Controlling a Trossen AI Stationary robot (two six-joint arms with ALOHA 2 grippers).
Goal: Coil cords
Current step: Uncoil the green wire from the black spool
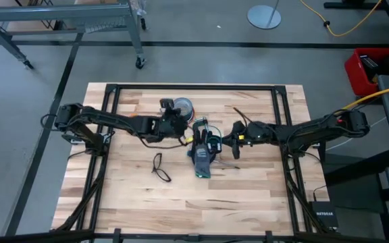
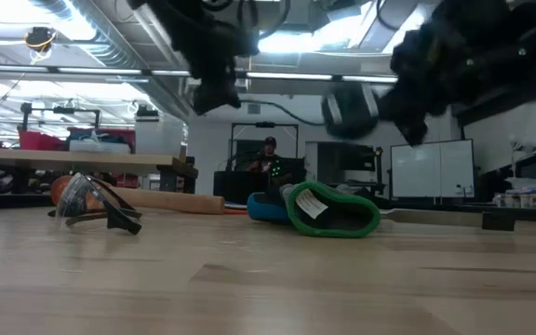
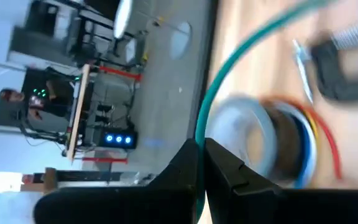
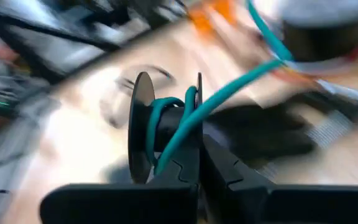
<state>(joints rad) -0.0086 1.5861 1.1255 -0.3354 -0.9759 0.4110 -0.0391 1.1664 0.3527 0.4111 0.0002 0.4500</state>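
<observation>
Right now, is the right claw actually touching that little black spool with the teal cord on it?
Touching. The right wrist view shows the right claw shut on the spool's rim, the teal cord wound round its hub and running off toward the tape roll.

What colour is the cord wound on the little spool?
Teal green cord, clearest in the right wrist view.

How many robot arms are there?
2. The left arm reaches in from the table's left, the right arm from its right; they meet mid-table, a teal cord strung between them.
</observation>
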